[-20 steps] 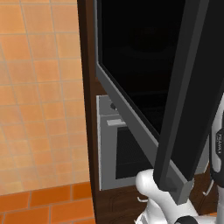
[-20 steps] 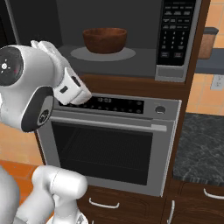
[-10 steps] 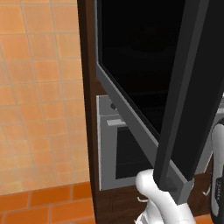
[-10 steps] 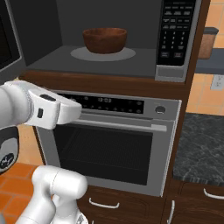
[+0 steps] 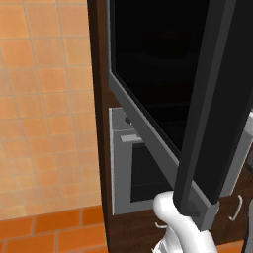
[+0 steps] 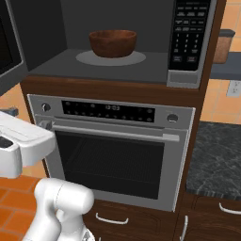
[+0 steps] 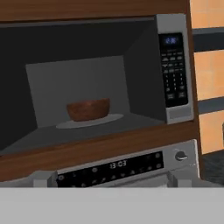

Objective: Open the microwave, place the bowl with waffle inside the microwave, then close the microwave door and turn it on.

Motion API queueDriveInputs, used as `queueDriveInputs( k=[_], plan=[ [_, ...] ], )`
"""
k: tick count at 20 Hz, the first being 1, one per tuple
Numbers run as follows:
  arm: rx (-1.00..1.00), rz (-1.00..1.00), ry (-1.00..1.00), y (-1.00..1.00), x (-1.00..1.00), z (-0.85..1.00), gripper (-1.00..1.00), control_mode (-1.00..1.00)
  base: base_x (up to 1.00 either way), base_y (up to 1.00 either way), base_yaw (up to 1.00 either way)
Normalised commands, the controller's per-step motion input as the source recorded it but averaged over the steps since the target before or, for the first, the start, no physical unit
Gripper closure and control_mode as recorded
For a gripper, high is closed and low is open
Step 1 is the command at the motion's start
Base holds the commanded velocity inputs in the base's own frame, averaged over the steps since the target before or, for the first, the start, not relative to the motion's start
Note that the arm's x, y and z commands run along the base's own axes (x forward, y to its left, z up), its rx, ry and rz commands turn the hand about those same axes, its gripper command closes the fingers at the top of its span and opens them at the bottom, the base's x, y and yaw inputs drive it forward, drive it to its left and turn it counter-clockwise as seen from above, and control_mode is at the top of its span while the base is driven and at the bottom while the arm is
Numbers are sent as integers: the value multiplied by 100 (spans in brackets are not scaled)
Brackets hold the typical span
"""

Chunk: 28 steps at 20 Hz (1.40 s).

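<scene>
The microwave (image 6: 117, 42) stood open, its door (image 5: 163, 99) swung wide to the left. The bowl (image 7: 87, 109) sat on the turntable (image 7: 89, 121) inside, well ahead of the fingers, which were spread wide and held nothing. The oven (image 6: 117, 150) sat below.

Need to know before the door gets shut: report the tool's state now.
Tool: open, holding nothing; the bowl already sits inside the microwave.
</scene>
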Motion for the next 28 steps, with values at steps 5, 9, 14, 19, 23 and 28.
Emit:
queueDriveInputs(
  k=[5, 9, 14, 19, 23, 28],
  plan=[
    [-11, -2, -21, 52, -41, 11, -100, -100, 0, 0, 0],
    [-7, 0, -24, 38, -72, 0, -100, -100, 0, 0, 0],
    [-12, -2, -23, 71, -43, 0, -100, -100, 0, 0, 0],
    [-11, -5, -24, 61, -45, 0, -100, -100, 0, 0, 0],
    [-12, -8, -18, 56, -32, 0, -100, -100, 0, 0, 0],
    [-11, -12, -19, 36, -47, 0, -100, -100, 0, 0, 0]
  ],
)
